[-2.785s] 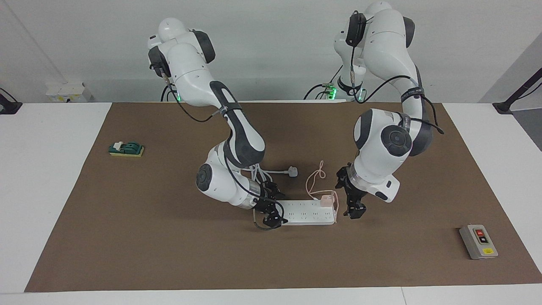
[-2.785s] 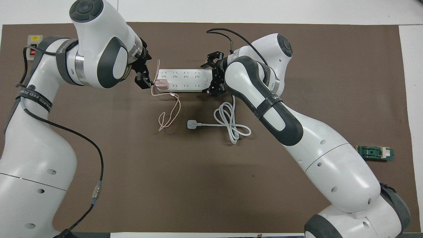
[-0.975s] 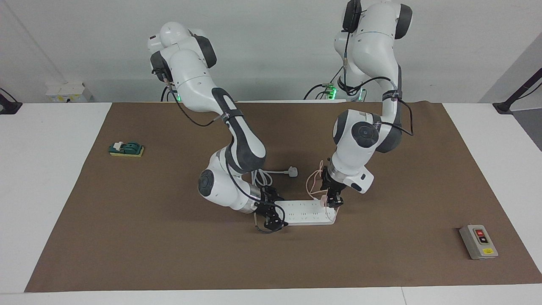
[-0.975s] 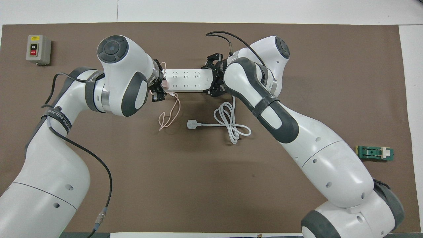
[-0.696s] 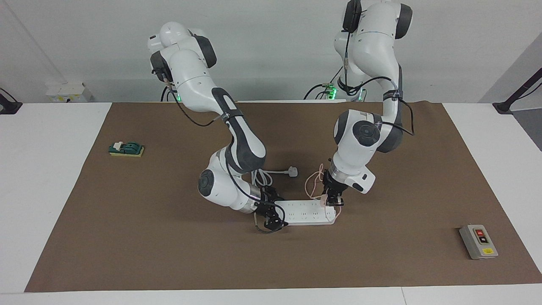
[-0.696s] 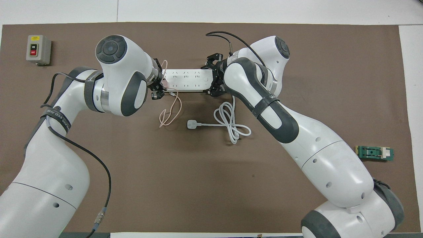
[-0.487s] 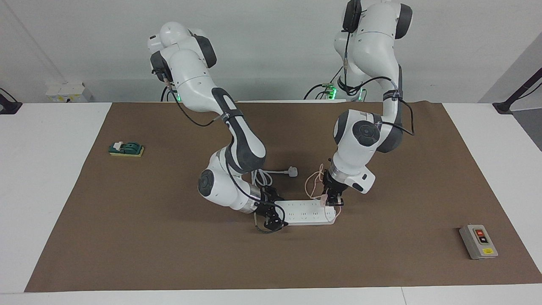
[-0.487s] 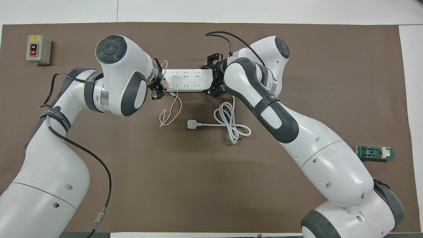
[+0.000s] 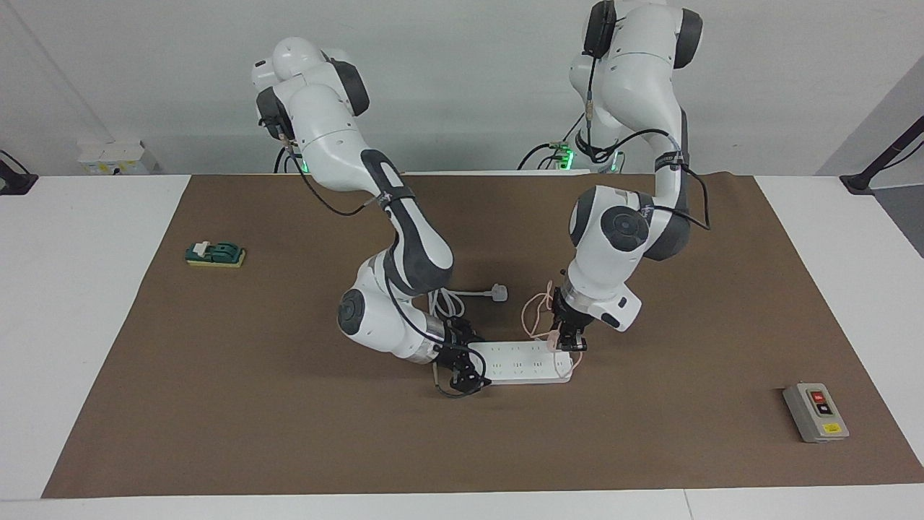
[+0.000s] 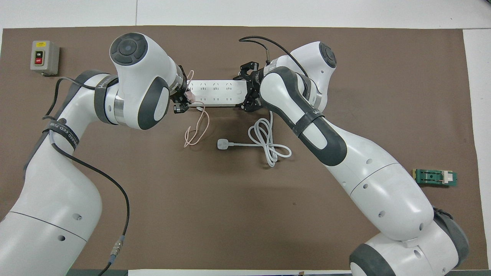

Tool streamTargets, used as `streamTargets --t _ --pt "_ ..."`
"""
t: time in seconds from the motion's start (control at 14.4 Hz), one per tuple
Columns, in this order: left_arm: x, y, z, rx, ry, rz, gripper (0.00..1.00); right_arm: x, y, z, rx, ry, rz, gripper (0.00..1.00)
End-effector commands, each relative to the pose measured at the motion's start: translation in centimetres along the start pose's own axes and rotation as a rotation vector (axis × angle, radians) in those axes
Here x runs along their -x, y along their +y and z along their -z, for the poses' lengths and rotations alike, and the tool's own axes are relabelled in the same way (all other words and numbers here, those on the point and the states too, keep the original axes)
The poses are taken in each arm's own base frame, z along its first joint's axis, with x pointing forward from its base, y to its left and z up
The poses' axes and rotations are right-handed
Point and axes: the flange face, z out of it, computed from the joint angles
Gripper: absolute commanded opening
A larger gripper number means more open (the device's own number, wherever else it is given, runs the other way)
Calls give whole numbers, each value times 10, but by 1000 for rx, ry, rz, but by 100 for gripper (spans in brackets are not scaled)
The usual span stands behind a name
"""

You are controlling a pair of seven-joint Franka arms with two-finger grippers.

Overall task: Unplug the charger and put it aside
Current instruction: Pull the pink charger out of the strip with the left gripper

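The left gripper [image 9: 569,345] is closed on the small pale-pink cube charger [image 9: 554,342], which has just come out of the long white plastic power strip [image 9: 521,362] right under it, so the pull goes straight up.

One camera sits high across the table and faces the robots, so both arm bases stand at the top of the frame with the wall above them. It takes in the whole brown mat [image 9: 289,433]. The other camera hangs above the robots' own end and looks steeply down and forward, closer in, with the arms filling the lower corners. Both views share the white power strip [image 9: 523,361] [image 10: 216,92] near frame centre, the grey switch box [image 9: 816,413] [image 10: 45,57] and, probably the same item, a small green part [image 9: 215,253] [image 10: 434,178].
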Motion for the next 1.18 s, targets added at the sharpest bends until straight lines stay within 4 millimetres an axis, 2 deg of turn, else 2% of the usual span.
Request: streamTargets --t 0.0,0.14,0.35,0.42,0.7,0.77,0.84,0.91,0.97,1.04,1.11 --pt "-25 8 38 -5 57 -10 0 -6 -8 0 -43 -3 22 30" --pt "-32 11 56 -5 57 -12 0 -6 -8 0 -44 -3 20 30" --pt "-62 9 90 -40 52 -111 0 -6 -8 1 -44 -3 19 31" --pt "-78 8 104 -46 48 -150 0 -6 -8 1 -44 -3 19 31" --pt "-138 -1 140 -121 33 -345 0 -5 -8 1 -44 -19 6 36" --pt "-160 -2 147 -137 26 -388 0 -5 -9 2 -48 -18 5 48" --pt "-193 -2 154 -144 15 -426 0 -3 -8 2 -48 -17 6 93" --pt "-218 -2 158 -149 7 -455 0 4 -8 7 -49 -20 12 100" --pt "-244 -3 161 -157 -3 -489 0 9 -12 23 -60 -25 16 100" --pt "-260 -4 163 -156 -8 -513 0 11 -13 39 -61 -28 11 100" --pt "-269 -4 160 -152 -9 -524 0 12 -13 52 -46 -33 -1 100"
